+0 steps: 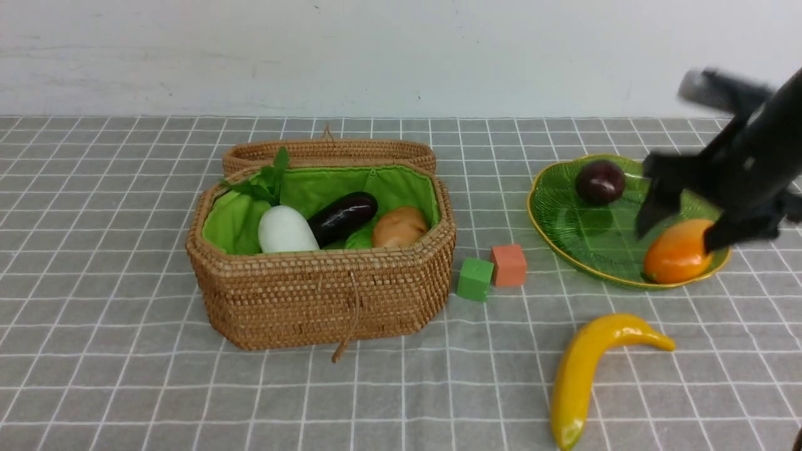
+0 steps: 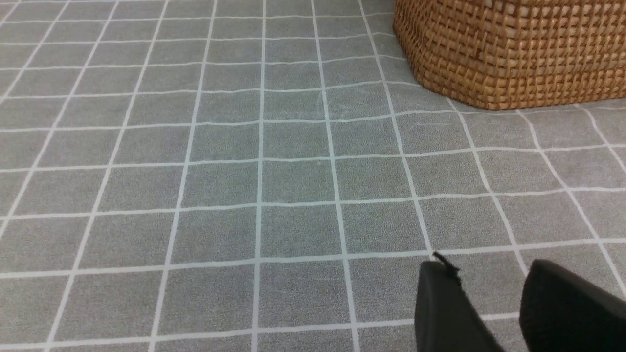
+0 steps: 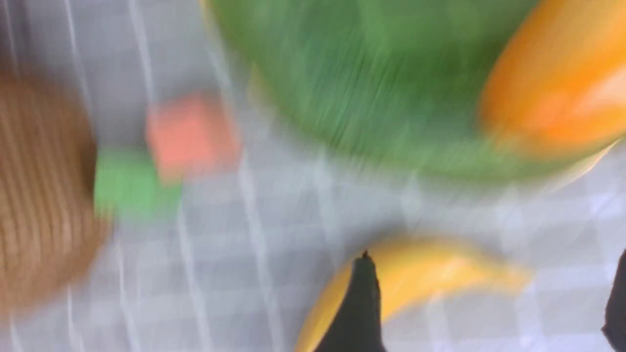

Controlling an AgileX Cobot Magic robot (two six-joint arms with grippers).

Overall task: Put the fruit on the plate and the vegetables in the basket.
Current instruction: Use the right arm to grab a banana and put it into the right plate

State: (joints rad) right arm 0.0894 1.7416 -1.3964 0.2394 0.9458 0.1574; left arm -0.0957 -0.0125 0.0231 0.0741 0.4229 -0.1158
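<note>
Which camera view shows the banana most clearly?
The front view: the banana lies whole and sharp on the tablecloth, in front of the plate. The right wrist view shows it blurred and partly hidden by an end effector finger. The left wrist view does not show it.

Cloth point(image 1: 125, 388): grey, white grid lines. Basket point(image 1: 313, 300): tan woven wicker, bright green lining. Radish point(image 1: 285, 232) white, eggplant point(image 1: 341, 216) dark glossy purple, potato point(image 1: 399, 227) brown. Plate point(image 1: 583, 241): ribbed green, gold rim. Mango point(image 1: 677, 254) orange, banana point(image 1: 583, 369) yellow. Cubes: green point(image 1: 474, 279), orange point(image 1: 509, 265).
</note>
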